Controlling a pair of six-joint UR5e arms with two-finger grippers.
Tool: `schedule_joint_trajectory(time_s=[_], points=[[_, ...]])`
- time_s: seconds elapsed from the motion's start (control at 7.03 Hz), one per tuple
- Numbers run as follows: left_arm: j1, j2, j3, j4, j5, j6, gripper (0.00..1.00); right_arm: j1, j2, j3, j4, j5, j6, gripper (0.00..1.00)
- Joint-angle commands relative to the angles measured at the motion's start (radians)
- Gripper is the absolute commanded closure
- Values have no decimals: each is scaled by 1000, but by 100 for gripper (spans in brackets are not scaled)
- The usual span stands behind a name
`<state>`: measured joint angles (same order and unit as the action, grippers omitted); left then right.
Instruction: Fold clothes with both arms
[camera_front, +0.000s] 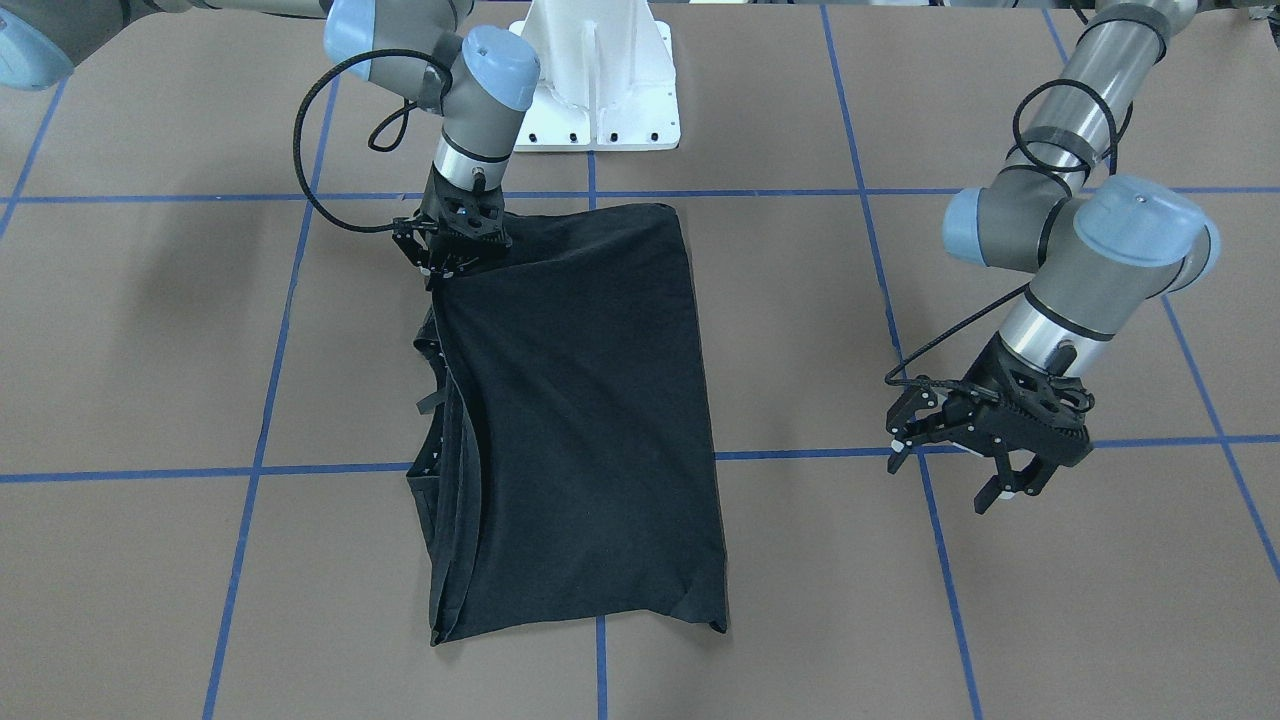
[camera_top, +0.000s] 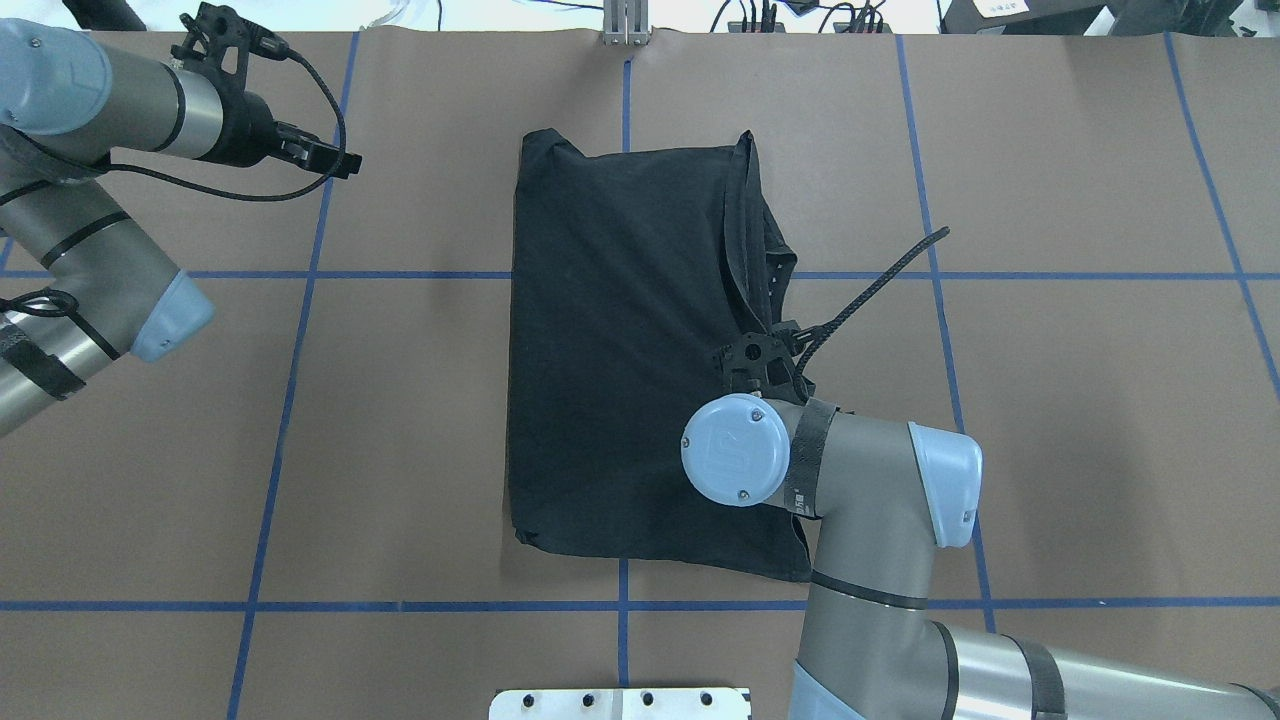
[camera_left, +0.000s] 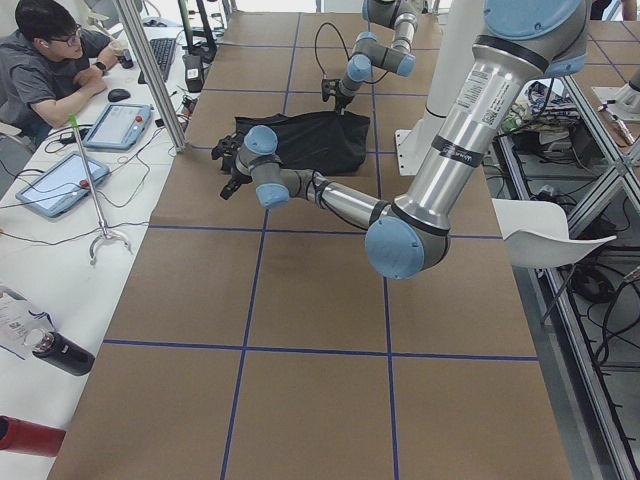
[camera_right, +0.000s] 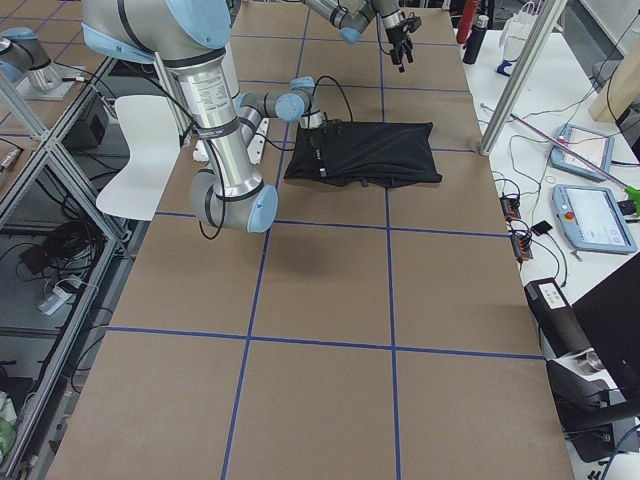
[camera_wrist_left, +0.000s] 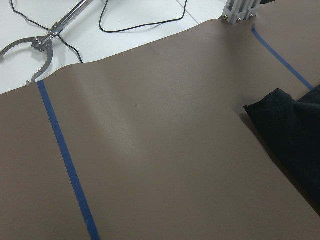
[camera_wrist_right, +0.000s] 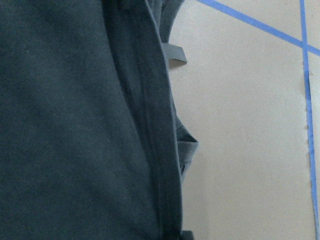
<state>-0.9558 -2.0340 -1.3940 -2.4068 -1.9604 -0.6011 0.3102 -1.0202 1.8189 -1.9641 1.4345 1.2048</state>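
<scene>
Overhead exterior view: the wrist cap (camera_top: 735, 450) hides most of the right hand (camera_front: 442, 268); the front view shows it clamped on the black T-shirt (camera_front: 580, 420) edge. The T-shirt lies folded mid-tabletop (camera_front: 150, 350), plain side up. The left hand (camera_front: 945, 480) hovers fingers apart, well clear.

Right arm (camera_front: 484, 92) has its wrist tilted down, with the right gripper (camera_front: 437, 275) pinched tight on the T-shirt (camera_front: 580, 400) edge. Left arm (camera_front: 1075, 262) sits way off to its own side, left gripper (camera_front: 948, 482) tilted down, 2 fingers spread wide.
</scene>
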Motion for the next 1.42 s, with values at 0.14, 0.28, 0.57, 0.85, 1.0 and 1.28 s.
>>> schedule_joint_trajectory(time_s=[0.14,0.28,0.57,0.85,1.0,1.28], points=[[5,0,3,-2,0,0,0,-3,9,17,4,0,28,0],[5,0,1,0,0,0,0,47,18,42,4,17,12,0],[5,-5,-11,11,-2,-84,0,116,0,123,69,99,-25,1],[79,5,-115,21,-29,-284,0,127,-96,209,178,145,-27,1],[150,21,-208,78,-17,-389,0,133,-139,259,201,161,-28,0],[336,52,-395,269,151,-567,0,135,-272,306,380,173,-31,1]])
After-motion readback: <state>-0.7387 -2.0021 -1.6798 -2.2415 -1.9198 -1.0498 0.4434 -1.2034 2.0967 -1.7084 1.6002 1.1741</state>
